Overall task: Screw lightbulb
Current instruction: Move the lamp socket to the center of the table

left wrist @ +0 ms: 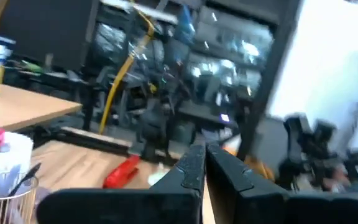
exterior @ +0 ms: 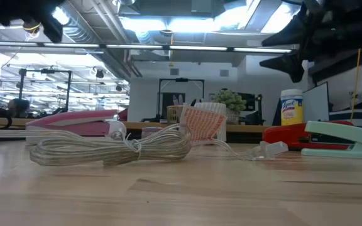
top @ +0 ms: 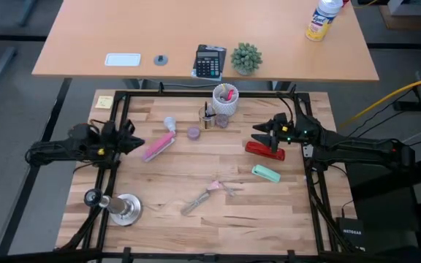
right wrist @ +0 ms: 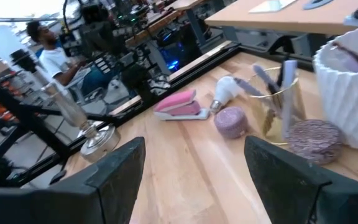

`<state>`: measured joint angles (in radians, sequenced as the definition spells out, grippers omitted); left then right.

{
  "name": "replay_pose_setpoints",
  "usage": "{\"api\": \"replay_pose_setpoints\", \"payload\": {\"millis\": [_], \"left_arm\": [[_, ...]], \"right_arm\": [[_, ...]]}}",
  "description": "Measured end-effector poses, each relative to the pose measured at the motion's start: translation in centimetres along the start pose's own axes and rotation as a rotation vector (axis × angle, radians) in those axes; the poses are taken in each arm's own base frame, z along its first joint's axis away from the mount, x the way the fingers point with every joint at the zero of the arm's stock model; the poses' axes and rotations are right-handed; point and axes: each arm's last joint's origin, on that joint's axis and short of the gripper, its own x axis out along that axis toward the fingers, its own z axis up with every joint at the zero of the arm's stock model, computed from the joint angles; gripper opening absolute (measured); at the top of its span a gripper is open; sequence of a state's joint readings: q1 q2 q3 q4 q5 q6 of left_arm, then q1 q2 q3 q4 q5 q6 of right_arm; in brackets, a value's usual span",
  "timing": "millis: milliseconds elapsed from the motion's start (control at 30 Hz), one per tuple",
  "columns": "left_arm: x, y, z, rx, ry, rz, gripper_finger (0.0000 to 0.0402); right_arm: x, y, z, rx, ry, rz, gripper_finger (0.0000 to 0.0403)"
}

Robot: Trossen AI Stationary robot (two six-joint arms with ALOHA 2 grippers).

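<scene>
My spread right pincer (top: 258, 132) should approach the small white frosted lightbulb (top: 169, 123) at ten o'clock; left pincer (top: 139, 143) is pressed together.

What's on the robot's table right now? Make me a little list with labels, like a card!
lightbulb: lying on the wood, next to the pink stapler
metal stand: at the table's near left corner, nothing screwed in
left gripper: shut, empty, above the table's left side
right gripper: open, empty, above the red stapler
purple cap: beside the bulb
white cup: at the back of the table
green stapler: on the right
cord: coiled near the middle
</scene>
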<state>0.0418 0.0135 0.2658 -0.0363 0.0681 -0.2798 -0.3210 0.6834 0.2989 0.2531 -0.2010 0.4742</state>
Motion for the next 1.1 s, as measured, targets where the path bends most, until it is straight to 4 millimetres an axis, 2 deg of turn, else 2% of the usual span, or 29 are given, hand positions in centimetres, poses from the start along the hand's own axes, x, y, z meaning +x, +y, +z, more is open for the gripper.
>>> {"api": "replay_pose_setpoints", "payload": {"millis": [133,367,433,600,700,833,1100], "left_arm": [[-1.7,-0.9,2.3,-0.068,0.174,0.019,0.0005],[-6.6,-2.4,5.9,-0.342,0.418,0.101,0.0005],[-8.2,-2.7,6.4,-0.49,0.485,0.154,0.0005],[-11.4,-3.4,6.8,-1.003,0.664,0.3,0.0005],[-12.1,-3.7,6.2,-1.226,0.768,0.381,0.0005],[-12.2,-4.0,5.4,-1.405,0.868,0.432,0.0005],[-12.2,-4.5,5.0,-1.636,0.83,0.573,0.0005]], "right_arm": [[0.0,0.1,-0.1,0.0,0.017,0.033,0.028],[0.0,0.1,-0.1,0.0,0.018,0.035,0.028],[0.0,0.1,-0.1,0.004,0.019,0.035,0.028],[0.0,0.1,-0.1,0.046,0.02,0.034,0.028],[0.0,0.1,-0.1,0.047,0.019,0.034,0.028],[0.0,0.1,-0.1,0.048,0.018,0.032,0.028],[0.0,0.1,0.0,0.048,0.017,0.03,0.028]]}}
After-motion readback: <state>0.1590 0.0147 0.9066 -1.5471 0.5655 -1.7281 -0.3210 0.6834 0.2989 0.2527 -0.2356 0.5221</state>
